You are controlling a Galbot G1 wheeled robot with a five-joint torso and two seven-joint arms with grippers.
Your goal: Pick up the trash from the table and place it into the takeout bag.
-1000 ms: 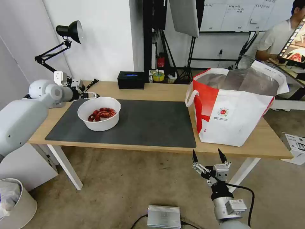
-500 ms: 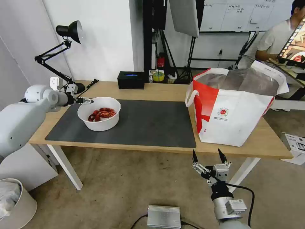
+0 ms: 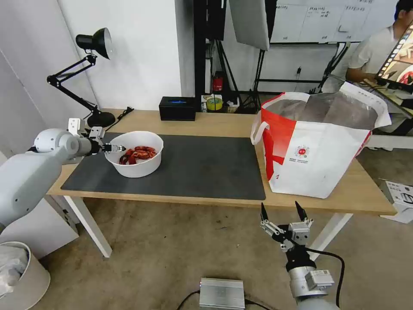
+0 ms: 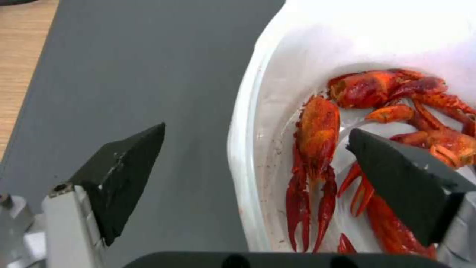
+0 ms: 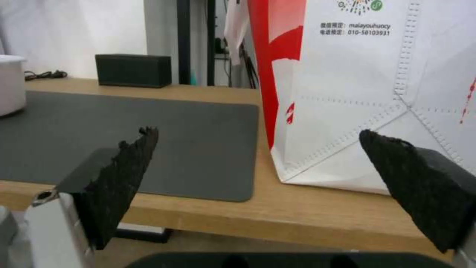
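- left gripper (image 3: 117,148) positioned at white bowl (image 3: 137,165) rim, fingers spread astride its wall
- right gripper (image 3: 282,212) parked below table (image 3: 215,125) edge, fingers spread apart

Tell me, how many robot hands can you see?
2. The left end effector is open at the white bowl, one finger inside its rim, one outside. The right end effector waits open below the table edge, before the takeout bag.
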